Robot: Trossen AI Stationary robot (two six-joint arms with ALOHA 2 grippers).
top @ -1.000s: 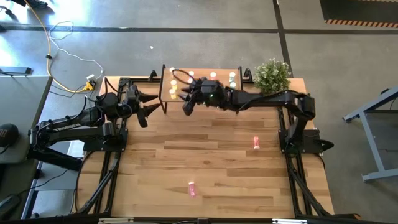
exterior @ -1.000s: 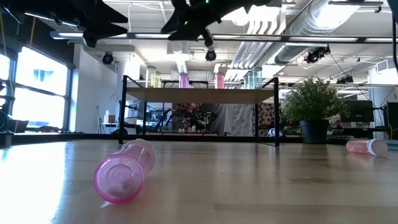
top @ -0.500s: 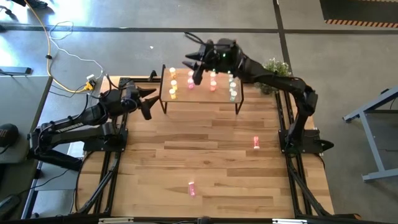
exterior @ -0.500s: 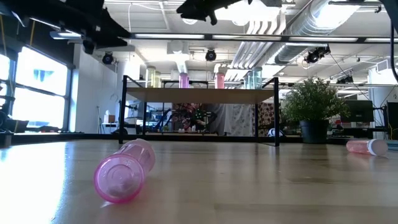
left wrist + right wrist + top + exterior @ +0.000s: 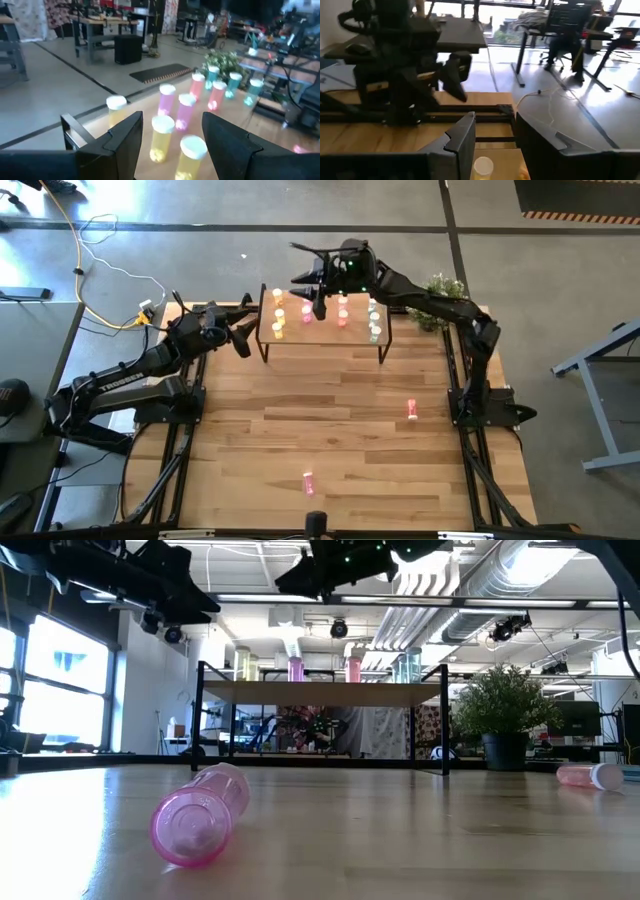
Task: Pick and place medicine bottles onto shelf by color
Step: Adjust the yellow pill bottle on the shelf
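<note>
Right gripper (image 5: 308,280) above shelf (image 5: 322,338), fingers apart, empty; yellow bottle (image 5: 482,168) seemingly just below.

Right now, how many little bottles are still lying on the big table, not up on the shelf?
2. One pink bottle lies near the table's front edge; another pink bottle lies toward the right side. The rest stand on the shelf. More could hide under it.

Small raised wooden shelf (image 5: 322,338) stands at the table's (image 5: 340,450) far edge — white-capped medicine bottles (image 5: 342,312) on it, 2 more (image 5: 411,410) lying in front.
</note>
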